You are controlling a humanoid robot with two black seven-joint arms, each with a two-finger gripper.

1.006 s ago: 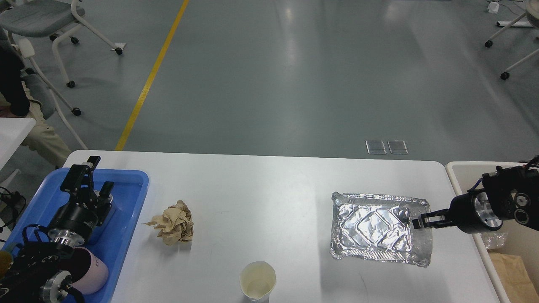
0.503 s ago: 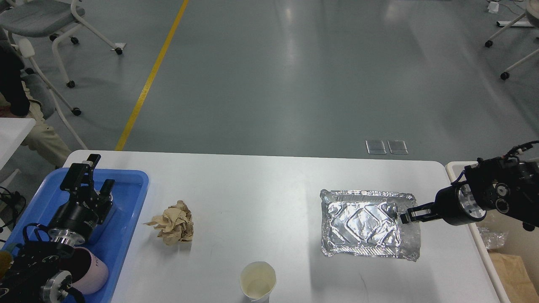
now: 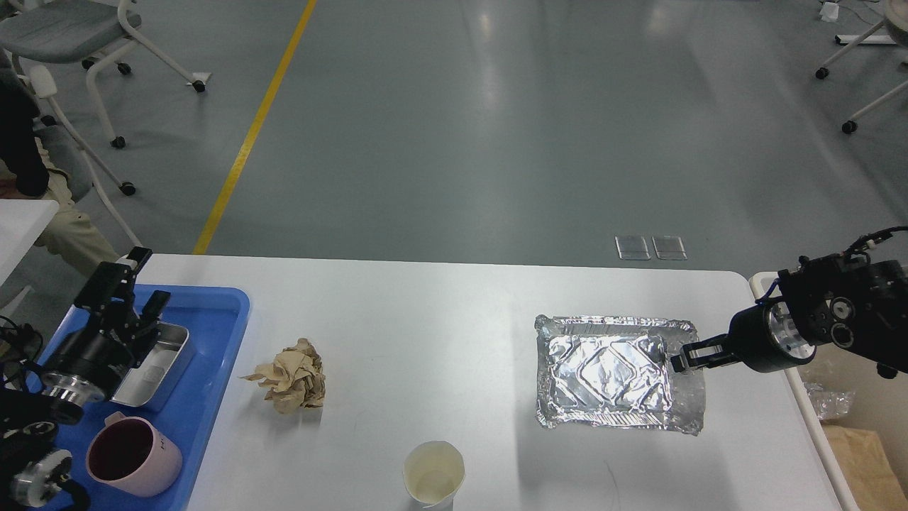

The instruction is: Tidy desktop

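The white desktop (image 3: 440,312) fills the lower half of the head view. A crumpled silver foil tray (image 3: 610,372) is held up over its right part. My right gripper (image 3: 679,357) comes in from the right and is shut on the tray's right rim. A crumpled brown paper ball (image 3: 291,375) lies left of centre. An empty paper cup (image 3: 434,474) stands at the front edge. My left gripper (image 3: 145,280) is open and empty, over the far left corner of the blue tray (image 3: 213,355).
The blue tray holds a rectangular metal tin (image 3: 152,365) and a pink mug (image 3: 131,454). A cream bin (image 3: 759,284) stands off the desktop's right edge, with a brown paper bag (image 3: 865,461) inside. Chairs stand on the floor beyond.
My right gripper has carried the foil tray leftward above the desktop. My left arm has pulled back to the left, uncovering the metal tin and the mug.
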